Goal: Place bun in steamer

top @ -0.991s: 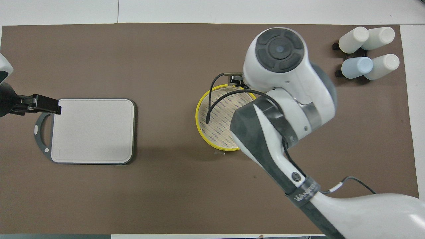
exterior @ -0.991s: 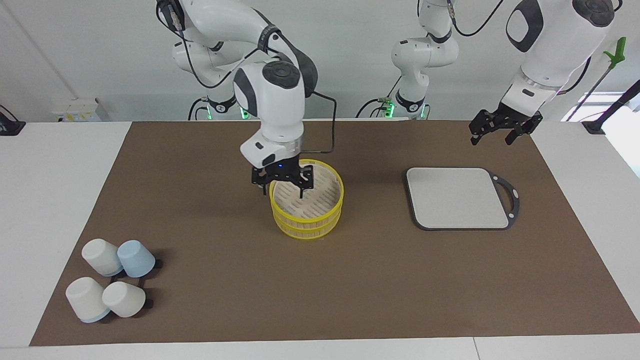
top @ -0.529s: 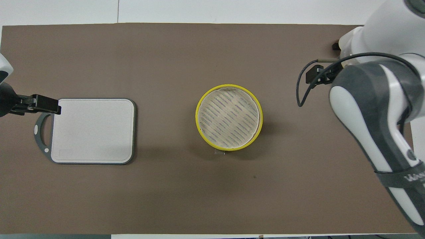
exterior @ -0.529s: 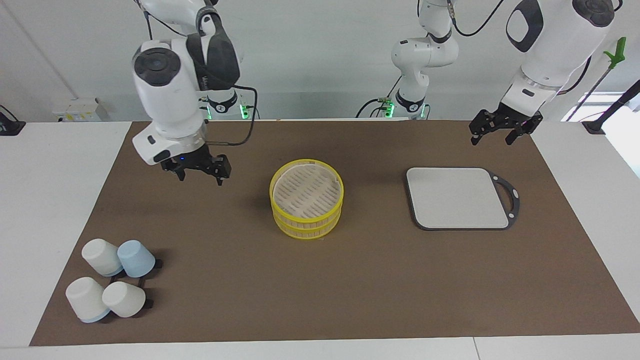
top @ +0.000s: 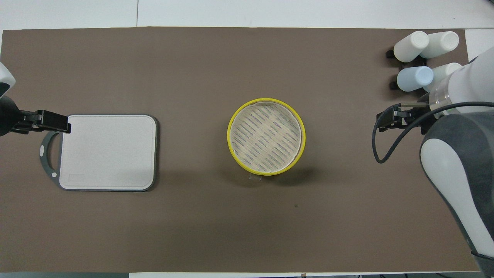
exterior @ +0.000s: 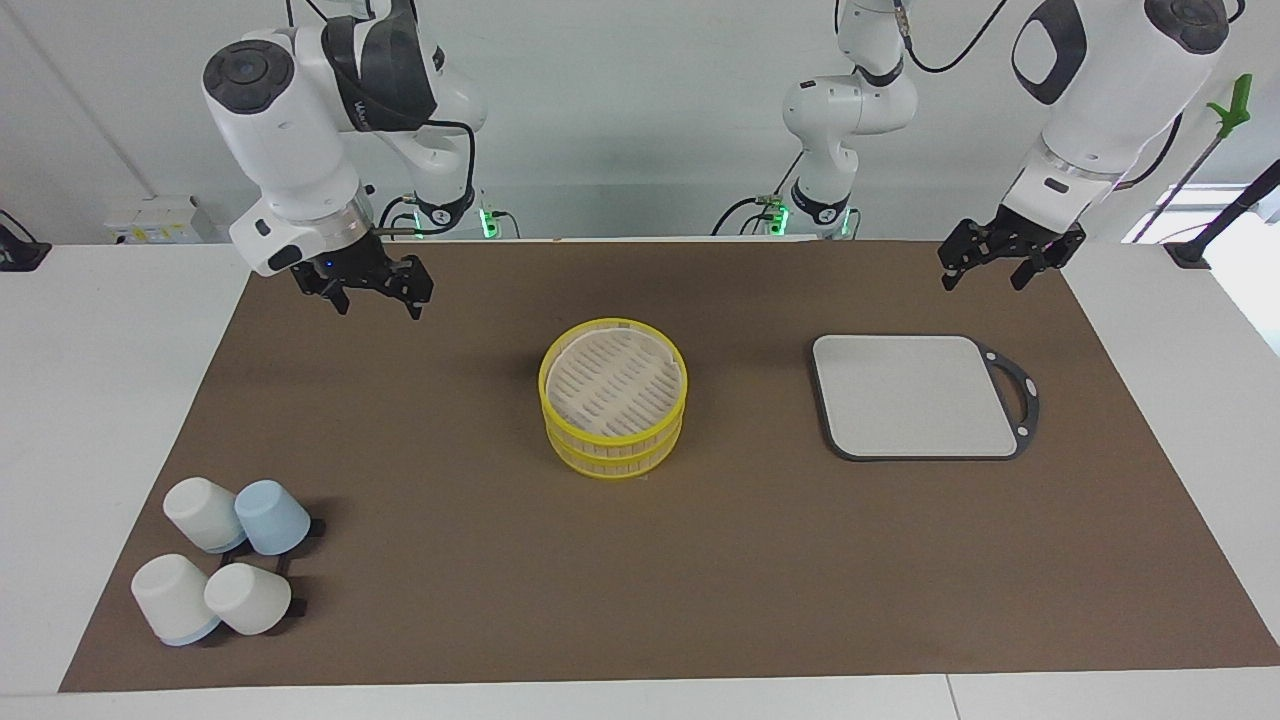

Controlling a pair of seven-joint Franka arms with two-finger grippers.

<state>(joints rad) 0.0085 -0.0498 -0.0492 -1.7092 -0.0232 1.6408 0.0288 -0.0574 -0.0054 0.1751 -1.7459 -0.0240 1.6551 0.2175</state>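
Observation:
The steamer (exterior: 612, 395) stands in the middle of the brown mat, with yellow rims and a beige slatted floor. The overhead view shows its floor (top: 266, 135) bare. No bun shows in either view. My right gripper (exterior: 375, 295) is open and empty, raised over the mat toward the right arm's end of the table, well apart from the steamer. My left gripper (exterior: 985, 268) is open and empty and waits in the air over the mat's edge, beside the grey board's handle.
A grey square board (exterior: 915, 395) with a black handle lies toward the left arm's end, also in the overhead view (top: 108, 152). Several white and blue cups (exterior: 225, 570) hang upside down on a black rack toward the right arm's end, farther from the robots.
My right gripper has lifted away from the steamer and swung toward the right arm's end of the table, empty. The left arm has not moved.

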